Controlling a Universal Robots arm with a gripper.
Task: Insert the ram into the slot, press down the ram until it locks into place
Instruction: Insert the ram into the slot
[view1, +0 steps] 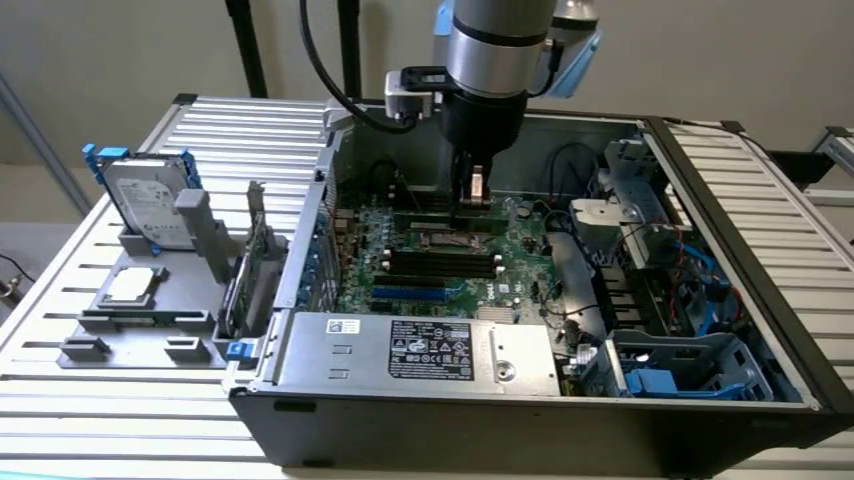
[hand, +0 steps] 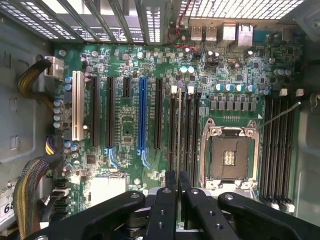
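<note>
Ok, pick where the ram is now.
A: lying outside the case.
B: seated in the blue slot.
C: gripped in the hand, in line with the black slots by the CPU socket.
C: in the wrist view the ram runs edge-on out of the hand, along the black slots beside the CPU socket.

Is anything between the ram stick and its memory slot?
Nothing visible. The black gripper holds the thin green ram stick edge-on directly over the long black plastic memory slots, with no cable crossing between.
</note>
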